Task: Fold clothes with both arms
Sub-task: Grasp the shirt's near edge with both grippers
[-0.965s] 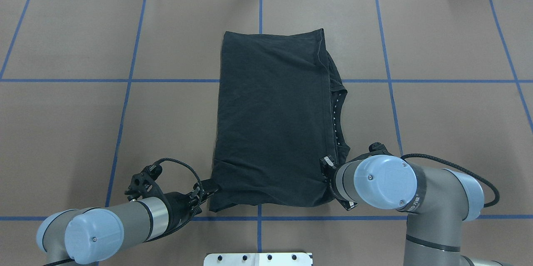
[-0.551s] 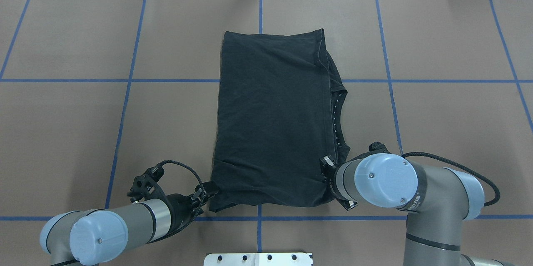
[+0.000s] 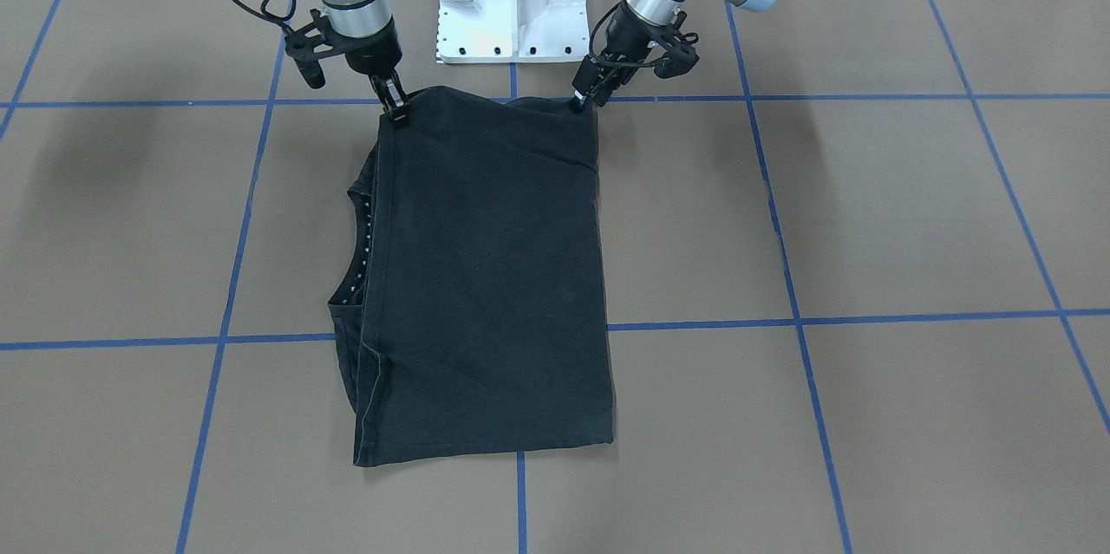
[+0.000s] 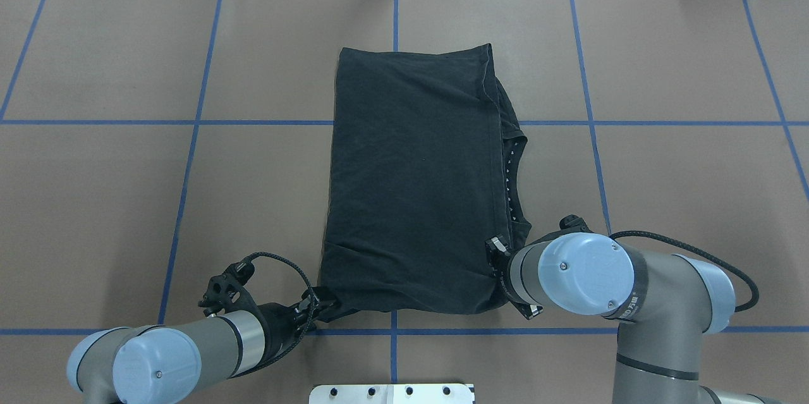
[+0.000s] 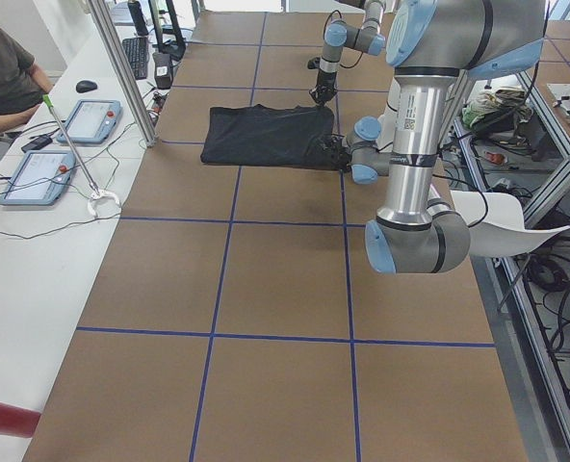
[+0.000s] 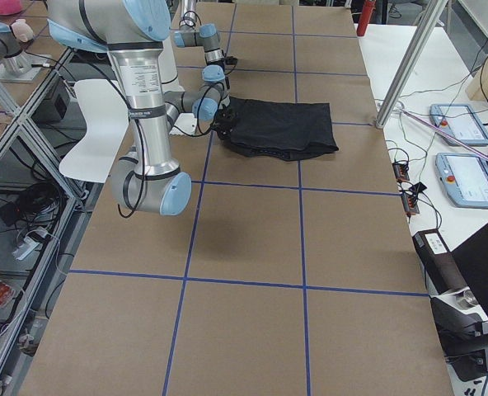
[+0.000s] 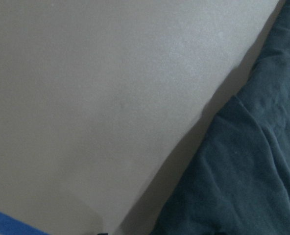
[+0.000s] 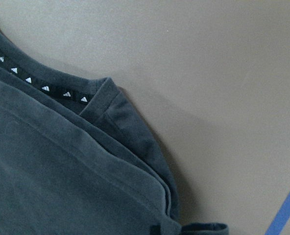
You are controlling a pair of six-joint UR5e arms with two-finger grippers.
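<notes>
Left jaws, closing on the shirt (image 4: 411, 170) at its near-left corner, have drawn nearer. Right jaws clamp the near-right corner; it lies lengthwise beyond.

Left hand (image 4: 321, 300) has pulled back, closing on the T-shirt (image 4: 411, 170) corner

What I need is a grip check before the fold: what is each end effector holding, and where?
Only the right appears to pinch the T-shirt: the left end effector is still closing on its robot-side left corner, the right end effector holds its robot-side corner by the collar.
</notes>
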